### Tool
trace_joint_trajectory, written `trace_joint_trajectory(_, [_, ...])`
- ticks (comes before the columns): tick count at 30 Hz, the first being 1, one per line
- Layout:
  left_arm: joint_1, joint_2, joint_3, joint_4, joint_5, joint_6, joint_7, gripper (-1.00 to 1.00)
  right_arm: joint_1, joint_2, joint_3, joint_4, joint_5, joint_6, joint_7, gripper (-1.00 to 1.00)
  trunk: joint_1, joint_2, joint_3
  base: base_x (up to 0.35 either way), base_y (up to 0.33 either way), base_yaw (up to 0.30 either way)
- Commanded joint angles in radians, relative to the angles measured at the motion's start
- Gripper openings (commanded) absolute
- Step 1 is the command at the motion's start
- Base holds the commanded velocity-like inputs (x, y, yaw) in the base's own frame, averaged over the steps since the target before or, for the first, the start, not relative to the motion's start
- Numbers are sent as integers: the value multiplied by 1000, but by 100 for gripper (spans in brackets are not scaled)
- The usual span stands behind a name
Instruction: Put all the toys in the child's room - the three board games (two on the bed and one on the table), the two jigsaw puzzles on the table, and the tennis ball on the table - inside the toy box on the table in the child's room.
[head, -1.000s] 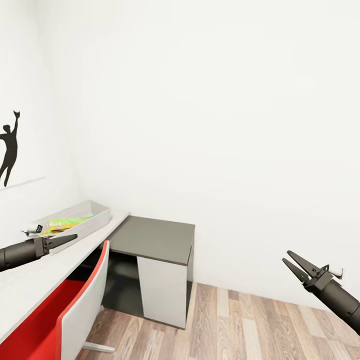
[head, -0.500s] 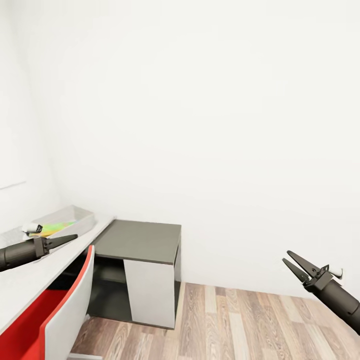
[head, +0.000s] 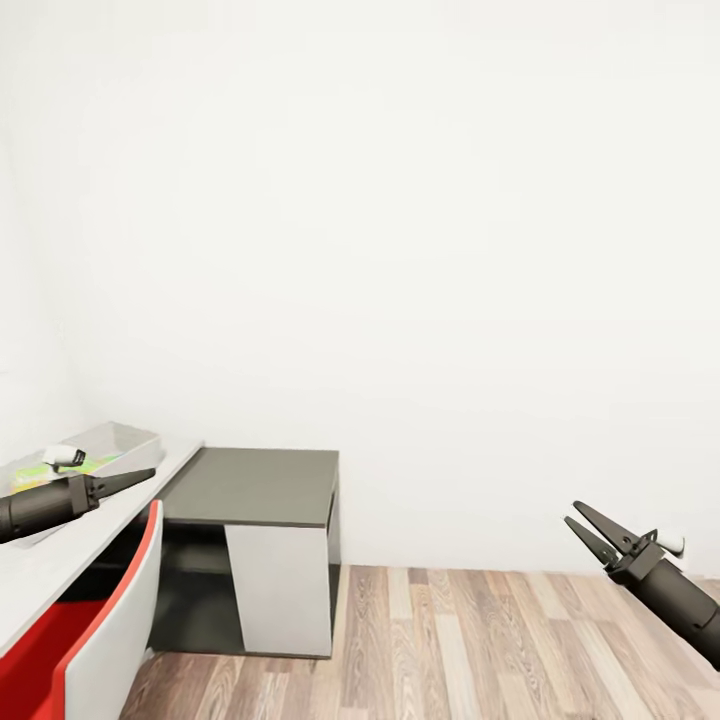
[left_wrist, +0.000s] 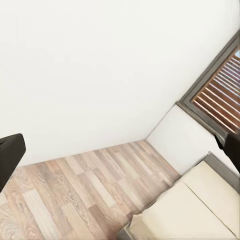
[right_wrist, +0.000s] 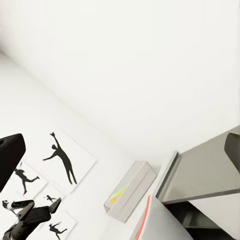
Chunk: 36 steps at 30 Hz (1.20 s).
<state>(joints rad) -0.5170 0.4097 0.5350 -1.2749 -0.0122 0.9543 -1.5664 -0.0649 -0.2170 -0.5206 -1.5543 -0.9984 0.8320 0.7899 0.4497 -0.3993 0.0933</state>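
Observation:
The light grey toy box (head: 118, 438) stands on the pale table (head: 60, 565) at the far left of the head view, with something flat and yellow-green (head: 40, 467) inside it. The right wrist view also has the toy box (right_wrist: 134, 186) with a yellow-green patch inside. My left gripper (head: 148, 473) hovers over the table just in front of the box, and its fingers (left_wrist: 9, 155) stand wide apart in the left wrist view. My right gripper (head: 573, 513) hangs open and empty over the floor at the right. The beige bed (left_wrist: 192, 207) appears in the left wrist view.
The table joins a lower dark grey top (head: 255, 485) with a white panel below. A red and white chair (head: 105, 620) is tucked under the table. Wood floor (head: 480, 640) spreads to the right below a bare white wall. A window with slats (left_wrist: 222, 87) is beside the bed.
The camera has swung to the right, so the table, toy box and chair slid left in the picture and the wall poster left the view. Both grippers keep their places and states.

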Motion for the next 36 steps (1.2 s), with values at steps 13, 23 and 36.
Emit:
trace_joint_trajectory(13, [0, -7, -11, 0, -2, 11, -4, 100, -4, 0, 6, 0, -2, 8, -49, 100, 0, -1, -8, -19, 34, -42])
trace_joint_trajectory(23, [0, -20, -56, 4, -7, 10, -4, 100, -4, 1, 10, 0, 7, 7, -63, 100, 0, -1, -22, 0, 0, 0])
trace_joint_trajectory(36, [1, -76, -96, 62, -32, -24, -2, 100, -13, 3, 84, 6, 64, 6, -209, 100, 0, -1, -24, 0, 0, 0])
